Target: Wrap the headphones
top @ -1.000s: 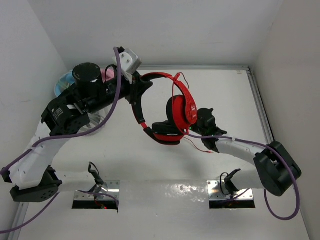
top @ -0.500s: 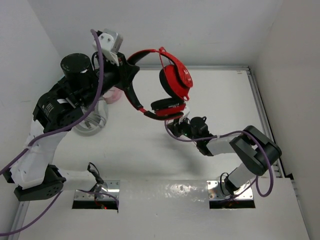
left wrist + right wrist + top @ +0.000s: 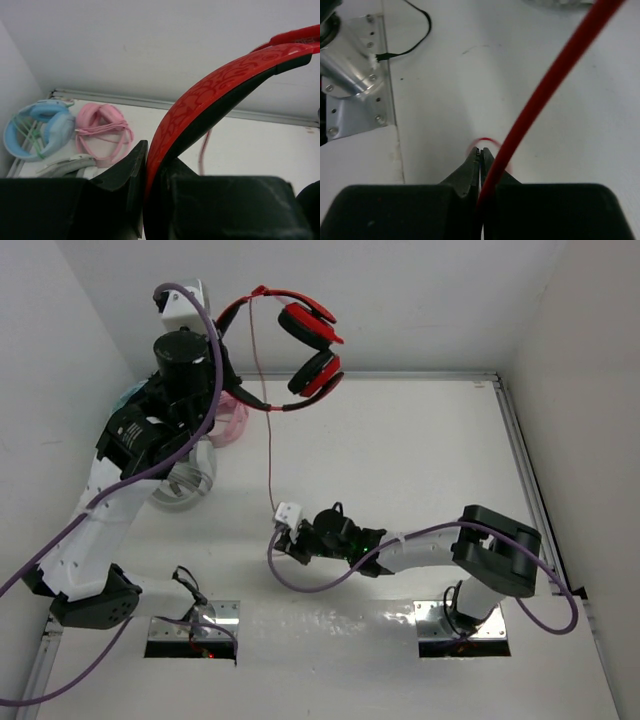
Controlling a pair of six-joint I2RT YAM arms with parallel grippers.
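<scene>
The red headphones (image 3: 312, 350) hang high at the back, both ear cups dangling off the headband (image 3: 215, 95). My left gripper (image 3: 222, 328) is raised there and shut on that headband, which fills the gap between its fingers in the left wrist view (image 3: 147, 170). The thin red cable (image 3: 268, 430) runs nearly straight down from the headband to my right gripper (image 3: 284, 537), low over the table near the front. The right wrist view shows the right gripper (image 3: 481, 152) shut on the cable (image 3: 545, 85), with a small red loop past the tips.
Pink headphones (image 3: 232, 420) (image 3: 102, 130), a blue pair (image 3: 125, 400) (image 3: 40, 130) and a grey pair (image 3: 185, 480) lie at the back left under my left arm. A metal rail (image 3: 525, 470) edges the table at the right. Base plates (image 3: 190, 635) sit at the front.
My left arm has carried the headphones back and to the left. My right gripper has shut on the cable and moved left and nearer, drawing the cable straight.
</scene>
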